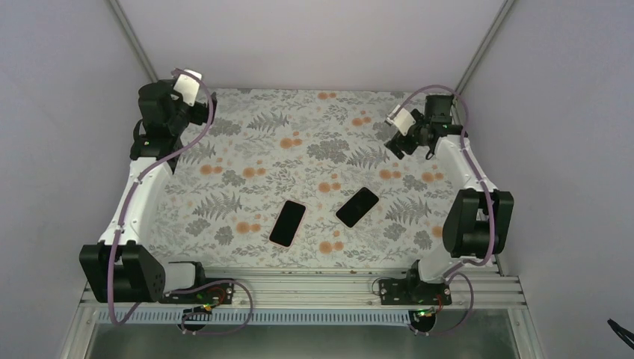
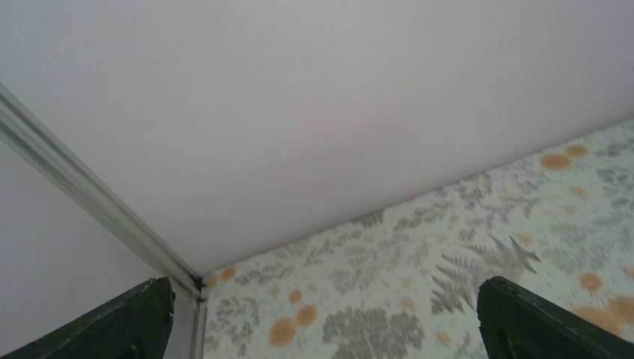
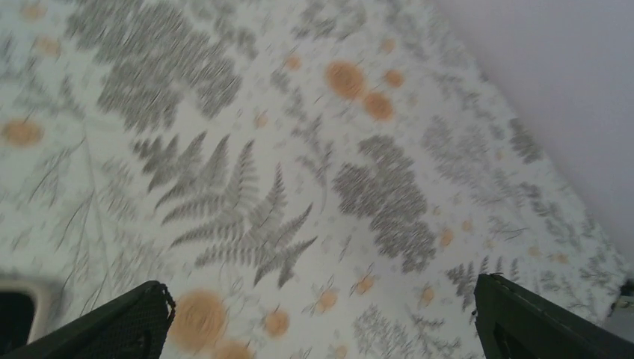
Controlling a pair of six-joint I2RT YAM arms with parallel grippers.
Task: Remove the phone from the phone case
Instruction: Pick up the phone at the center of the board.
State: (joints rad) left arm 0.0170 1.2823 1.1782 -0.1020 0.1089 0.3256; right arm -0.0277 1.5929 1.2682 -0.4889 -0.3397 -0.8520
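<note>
1. Centrally, in the top view, the phone case (image 1: 288,223) lies flat on the floral table (image 1: 247,142). It is a dark rectangle with a pink rim. Whether its dark face is a screen or the bare inside cannot be told.
2. The phone (image 1: 357,206), a plain black slab with no coloured rim, lies flat just right of the case and apart from it. Both are tilted the same way, in the table's near half.
3. The left gripper (image 1: 203,112) hangs over the far left corner and the right gripper (image 1: 395,142) over the far right part. Both are well apart from the two slabs.
4. Left wrist view: the fingers (image 2: 142,321) are spread wide with nothing between them. Only the white wall (image 2: 299,112) and a table corner show, neither slab.
5. Right wrist view: the fingers (image 3: 134,325) are likewise spread and hold nothing, above blurred fern print. A dark patch with a pale border (image 3: 15,314) sits at the lower left edge, too blurred to name.
</note>
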